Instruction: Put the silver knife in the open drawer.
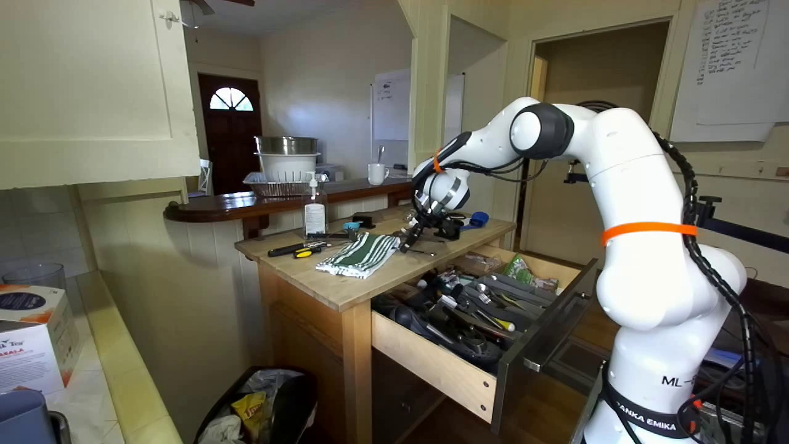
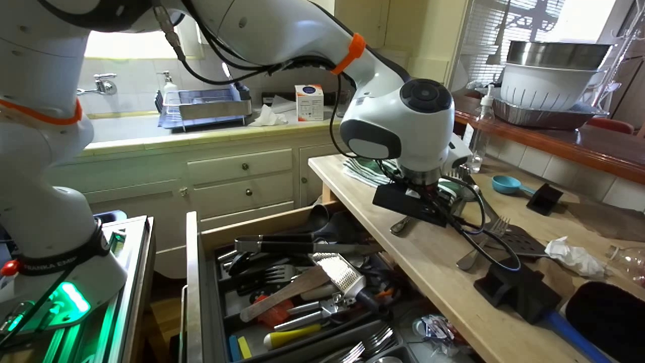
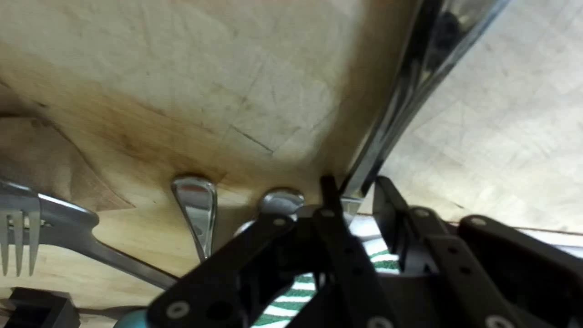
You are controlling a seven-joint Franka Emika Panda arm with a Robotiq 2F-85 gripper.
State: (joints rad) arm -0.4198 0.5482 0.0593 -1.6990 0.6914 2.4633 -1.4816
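The silver knife [image 3: 396, 114] lies between my fingertips in the wrist view. It runs from the tips to the upper right, and part is hidden by the fingers. Its handle end [image 2: 399, 225] shows in an exterior view, low over the wooden table, below the black wrist housing. My gripper [image 3: 355, 182] is mostly closed, with the knife filling most of the narrow gap; in an exterior view the gripper [image 1: 407, 243] is down near the tabletop. The open drawer [image 1: 431, 351] has light-wood sides and is full of utensils; its front [image 2: 194, 302] also shows in an exterior view.
A striped green towel [image 1: 363, 254] lies on the table [image 1: 345, 296] beside my gripper. A fork [image 3: 18, 228], a spatula and other utensils lie near it. A soap bottle [image 1: 315, 209] stands at the back. A blue-handled tool [image 2: 569, 327] lies at the table's end.
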